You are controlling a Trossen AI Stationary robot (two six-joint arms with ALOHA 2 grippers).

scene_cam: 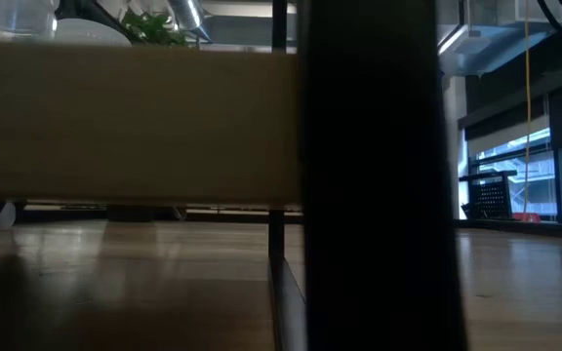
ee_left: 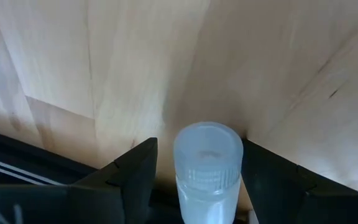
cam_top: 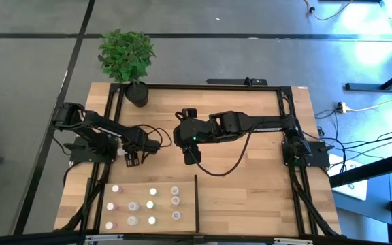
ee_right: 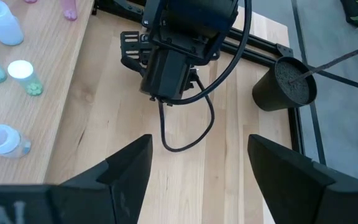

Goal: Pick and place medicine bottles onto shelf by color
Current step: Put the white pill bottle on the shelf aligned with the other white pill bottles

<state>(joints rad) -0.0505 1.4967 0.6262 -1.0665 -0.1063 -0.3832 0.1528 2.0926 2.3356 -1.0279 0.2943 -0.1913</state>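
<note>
The left wrist view showed it — the left gripper [ee_left: 197, 180] was part open around a white-capped bottle [ee_left: 207, 163]. The right gripper [ee_right: 197, 165] gaped empty over the table [ee_right: 229, 186].

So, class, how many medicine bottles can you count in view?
12 bottles: eleven stand on the shelf, one bottle is between the left jaws; others may be hidden.

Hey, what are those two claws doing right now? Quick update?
Left claw part open around a bottle, above bare table. Right claw open, empty, mid-table. Shelf holds other bottles. Nothing blocking.
</note>
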